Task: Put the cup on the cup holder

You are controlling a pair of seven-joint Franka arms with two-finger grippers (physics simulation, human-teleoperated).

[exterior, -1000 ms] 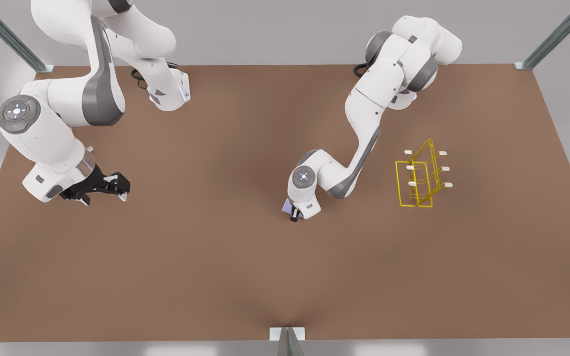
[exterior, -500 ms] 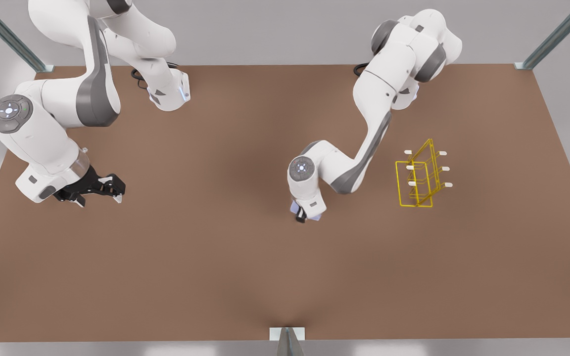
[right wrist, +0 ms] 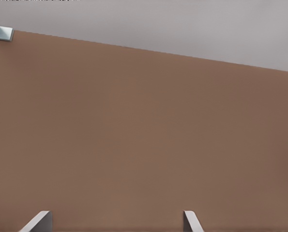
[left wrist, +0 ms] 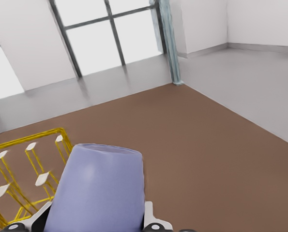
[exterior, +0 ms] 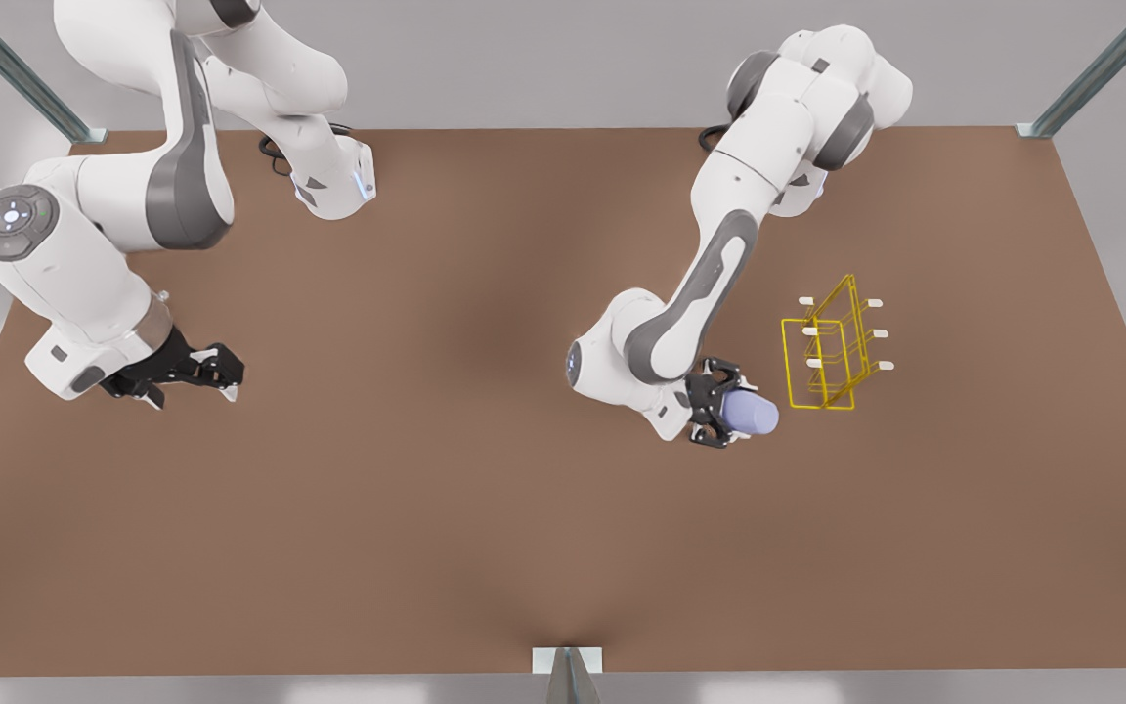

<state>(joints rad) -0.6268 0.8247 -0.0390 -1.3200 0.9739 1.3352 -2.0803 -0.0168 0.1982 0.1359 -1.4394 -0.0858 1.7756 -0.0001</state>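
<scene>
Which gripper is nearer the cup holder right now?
Left. The left gripper, shut on the cup, sits beside the cup holder; the right gripper waits across the table.

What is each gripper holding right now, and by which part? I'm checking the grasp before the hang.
The left gripper holds the cup by its sides near one end, beside the cup holder. The right gripper waits open, holding nothing.

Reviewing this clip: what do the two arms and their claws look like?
Both arms are glossy white with rounded segments and grey joint panels; round grey caps carry small lights. Black cables loop at the bases. The left claw and right claw are black with pale fingertips.
</scene>
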